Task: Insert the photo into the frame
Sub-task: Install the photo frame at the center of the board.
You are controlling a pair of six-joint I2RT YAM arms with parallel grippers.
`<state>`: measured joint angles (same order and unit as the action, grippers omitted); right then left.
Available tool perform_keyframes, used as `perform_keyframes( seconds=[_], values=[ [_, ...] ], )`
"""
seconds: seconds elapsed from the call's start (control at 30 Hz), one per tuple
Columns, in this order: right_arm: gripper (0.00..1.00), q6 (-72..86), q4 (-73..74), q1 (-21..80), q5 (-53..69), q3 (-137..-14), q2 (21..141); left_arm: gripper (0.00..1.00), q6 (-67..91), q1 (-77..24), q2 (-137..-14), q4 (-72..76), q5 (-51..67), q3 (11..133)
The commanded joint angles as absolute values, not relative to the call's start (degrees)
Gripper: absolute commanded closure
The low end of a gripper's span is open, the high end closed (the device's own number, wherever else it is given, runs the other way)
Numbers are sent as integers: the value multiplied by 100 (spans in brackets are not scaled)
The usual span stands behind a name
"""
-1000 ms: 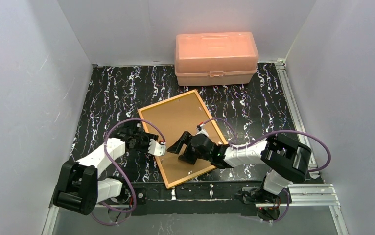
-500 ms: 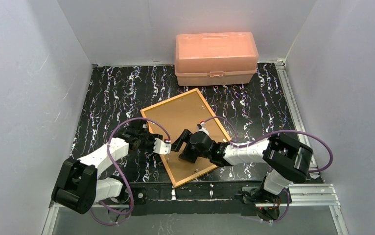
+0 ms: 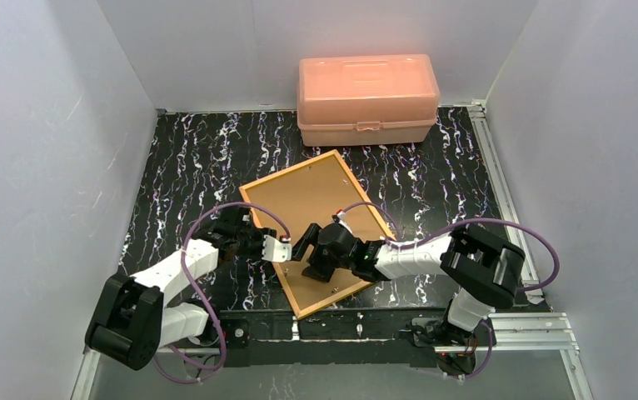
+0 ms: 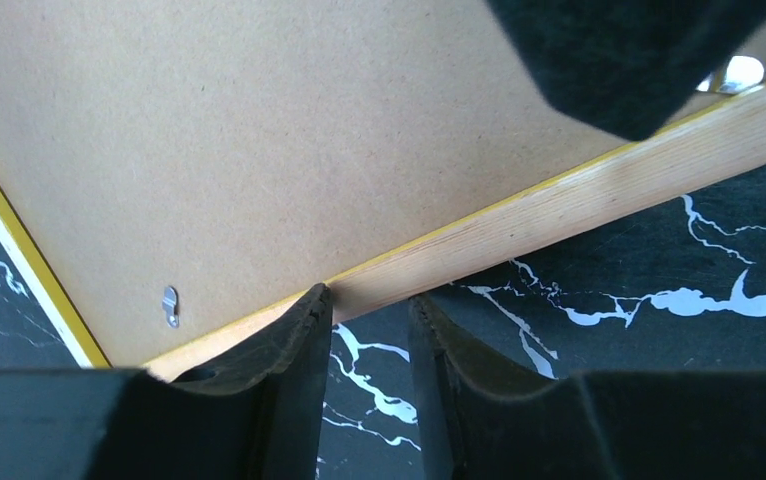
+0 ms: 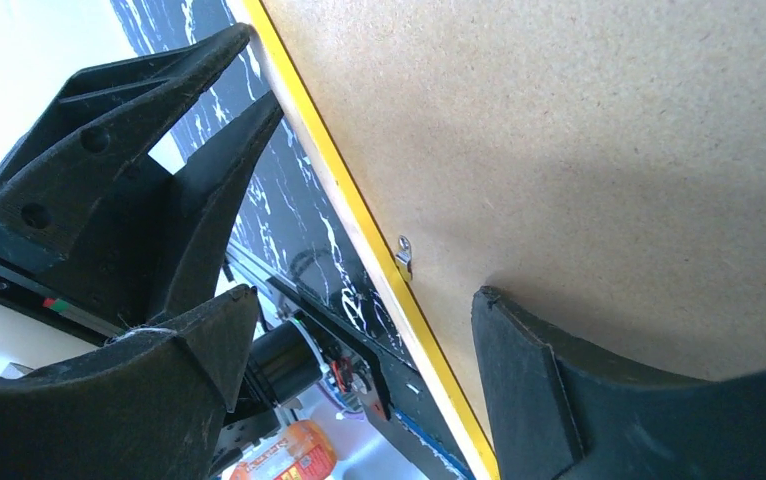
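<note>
Plain pale walls on three sides — black white-veined marble tabletop, even light.

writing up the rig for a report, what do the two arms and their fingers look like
Both arms match: the left arm and right arm have white links between chunky black joint housings, each trailed by a looping purple cable. The fingers are matte black, wedge-shaped plastic tapering to tips.
</note>
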<state>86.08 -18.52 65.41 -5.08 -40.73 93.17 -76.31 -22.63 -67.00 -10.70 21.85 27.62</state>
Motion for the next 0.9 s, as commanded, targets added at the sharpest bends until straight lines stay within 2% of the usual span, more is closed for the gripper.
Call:
perform_keyframes(
  seconds=[0.0,0.27,0.43,0.6,0.77,0.87],
  values=[
    [14,8971,-2522,6595,-500,-3926,9290,69,-6979,-2294,-6560,-987,2177,2804],
    [17,8800,-2574,6595,-729,-3887,9137,67,-6430,-2077,-6579,-1521,2441,3308],
    [17,8572,-2331,6616,-782,-4073,9153,64,-6381,-1489,-6967,-1950,2589,4004],
    [17,8391,-2275,6622,-765,-4231,9223,54,-6160,-989,-7990,-2364,2481,5124],
    [17,8305,-2080,6642,-718,-4385,9285,52,-5035,-744,-9513,-2868,2153,6742],
    [17,8285,-2083,6643,-668,-4430,9335,52,-4641,-703,-10024,-2949,2125,7213]
  ],
)
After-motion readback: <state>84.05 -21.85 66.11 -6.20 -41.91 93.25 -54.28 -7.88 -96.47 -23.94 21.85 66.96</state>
